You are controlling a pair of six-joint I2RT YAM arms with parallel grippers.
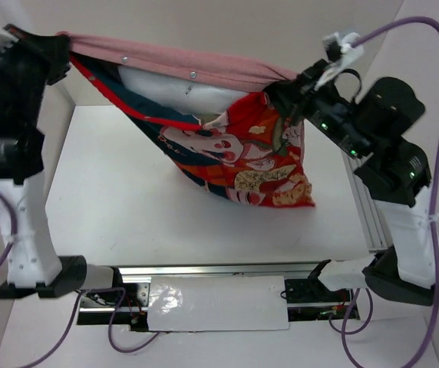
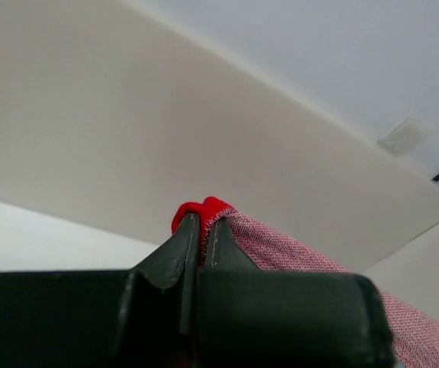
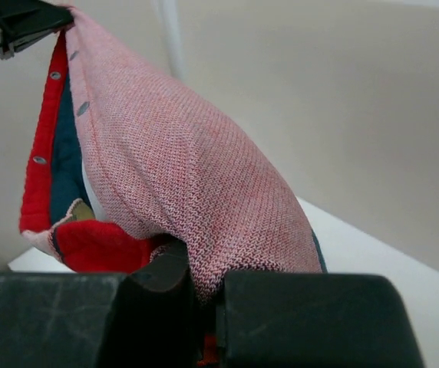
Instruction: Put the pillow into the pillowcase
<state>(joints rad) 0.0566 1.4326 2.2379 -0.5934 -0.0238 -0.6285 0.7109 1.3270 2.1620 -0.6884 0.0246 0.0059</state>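
Note:
The red pillowcase [image 1: 242,157] hangs in the air, stretched between both arms, its printed side sagging toward the table. Its faded pink reverse [image 1: 181,63] forms the taut upper edge. Inside the open mouth a pale strip of the pillow [image 1: 177,86] shows, most of it hidden by the fabric. My left gripper [image 1: 66,47] is shut on the case's left corner [image 2: 204,208]. My right gripper [image 1: 288,86] is shut on the right corner, pink cloth [image 3: 204,199] bunched between its fingers. In the right wrist view the left gripper [image 3: 20,23] shows at the far end.
The white table [image 1: 127,207] lies below the hanging case, with pale walls [image 1: 204,23] behind and at the sides. An aluminium rail [image 1: 361,207] runs along the right, and a base plate [image 1: 212,303] with cables sits at the near edge.

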